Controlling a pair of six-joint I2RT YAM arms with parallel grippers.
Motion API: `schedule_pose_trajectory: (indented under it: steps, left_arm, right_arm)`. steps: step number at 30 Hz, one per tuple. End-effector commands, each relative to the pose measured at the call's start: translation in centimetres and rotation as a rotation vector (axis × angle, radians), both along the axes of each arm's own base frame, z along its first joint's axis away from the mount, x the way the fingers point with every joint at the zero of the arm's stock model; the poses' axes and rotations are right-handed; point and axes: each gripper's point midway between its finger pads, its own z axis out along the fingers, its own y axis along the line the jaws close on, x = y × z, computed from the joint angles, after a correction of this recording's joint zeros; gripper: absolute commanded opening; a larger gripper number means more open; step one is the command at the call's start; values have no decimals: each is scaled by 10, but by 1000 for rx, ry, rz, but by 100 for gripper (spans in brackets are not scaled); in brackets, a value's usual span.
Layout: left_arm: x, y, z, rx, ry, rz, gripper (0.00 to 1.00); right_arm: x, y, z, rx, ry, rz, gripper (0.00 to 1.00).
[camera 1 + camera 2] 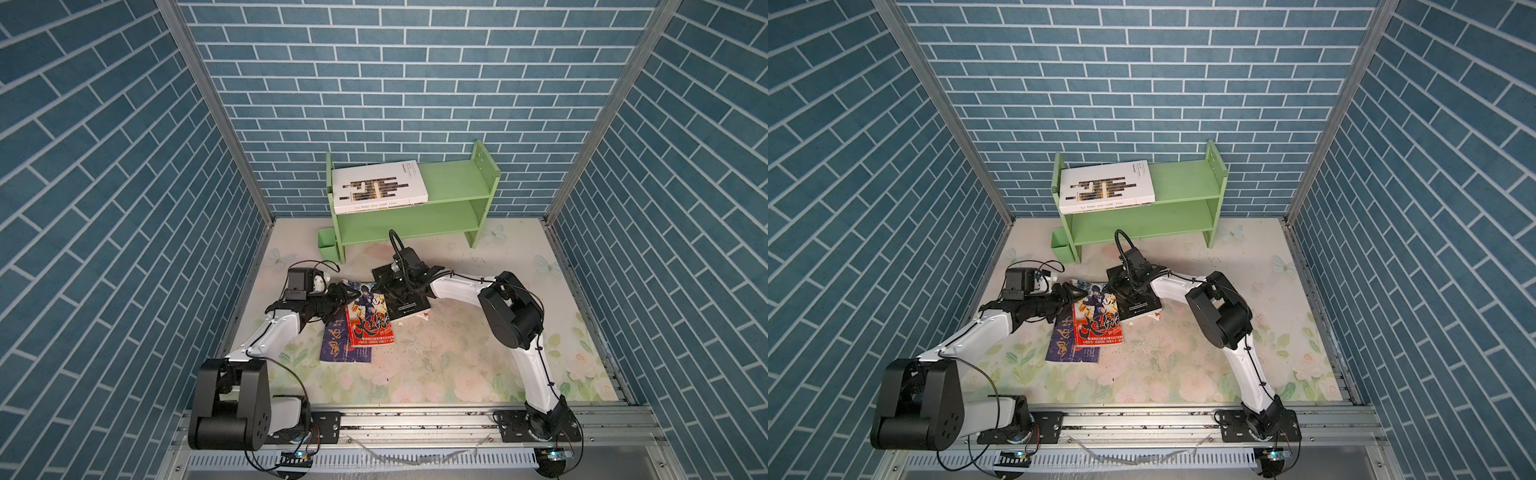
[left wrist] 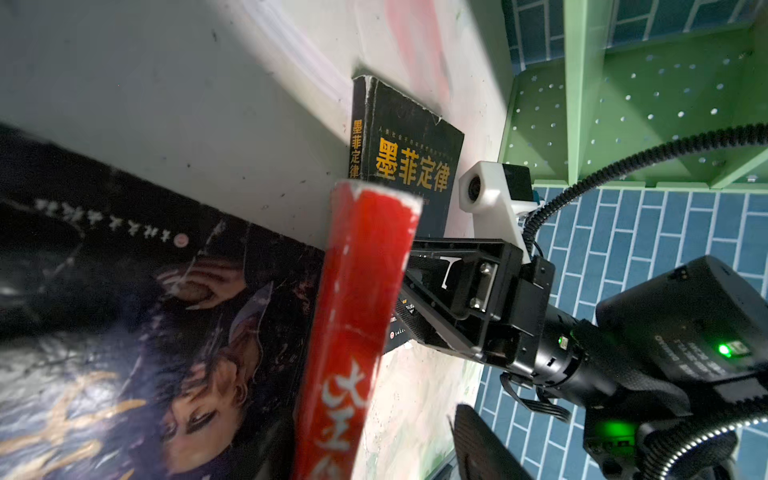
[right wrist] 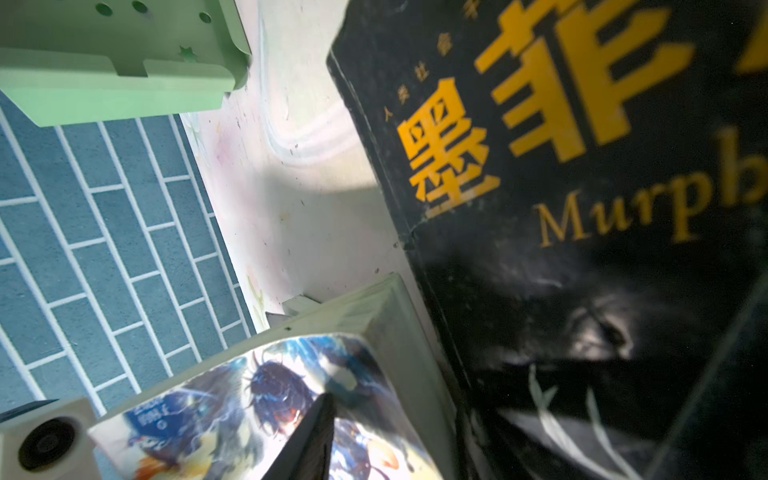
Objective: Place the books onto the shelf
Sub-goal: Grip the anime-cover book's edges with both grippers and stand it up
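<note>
Picking from the desk [image 1: 457, 353] pile, seemingly. Blue book [image 1: 343, 349] lies partly under the left gripper [image 1: 352, 296], red book [image 1: 372, 324] at its tips. Right gripper [image 1: 386, 293] is over the black book [image 1: 411, 309]. Cannot tell if either pinches. Shelf [image 1: 453, 178] stands beyond both, white book [image 1: 380, 185] on its top tier. Next likely needs a firm clamp, then a clear lift.

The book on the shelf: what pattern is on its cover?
The book is white with dark bars; clearest in a top view.
</note>
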Motion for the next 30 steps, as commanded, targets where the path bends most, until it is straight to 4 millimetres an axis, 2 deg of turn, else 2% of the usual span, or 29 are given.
schedule_pose_trajectory:
  steps: [1, 5, 13, 14, 16, 19, 23, 30]
  left_arm:
    - [-10, 1, -8, 42, 26, -34, 47]
    - [-13, 4, -16, 55, 42, -15, 27]
    - [-14, 7, -14, 77, 54, -9, 12]
    - [-14, 7, -11, 81, 51, -9, 10]
    - [-16, 7, -6, 82, 48, -15, 7]
    - [-11, 2, 28, 62, -37, -50, 3]
    - [-16, -14, 88, -11, -198, -150, 0]
    - [-26, -32, 208, -101, -504, -292, 0]
  right_arm:
    - [-12, -7, -20, -37, 72, 4, 49]
    - [-10, -2, -13, -20, 62, 9, 49]
    - [-1, 2, 9, 6, 4, 6, 52]
    - [1, 2, 26, 24, -23, 3, 53]
    - [6, 0, 42, 38, -60, -6, 55]
    - [17, -8, 75, 60, -137, -37, 61]
    - [31, -28, 135, 102, -269, -100, 69]
    - [46, -86, 240, 168, -509, -248, 80]
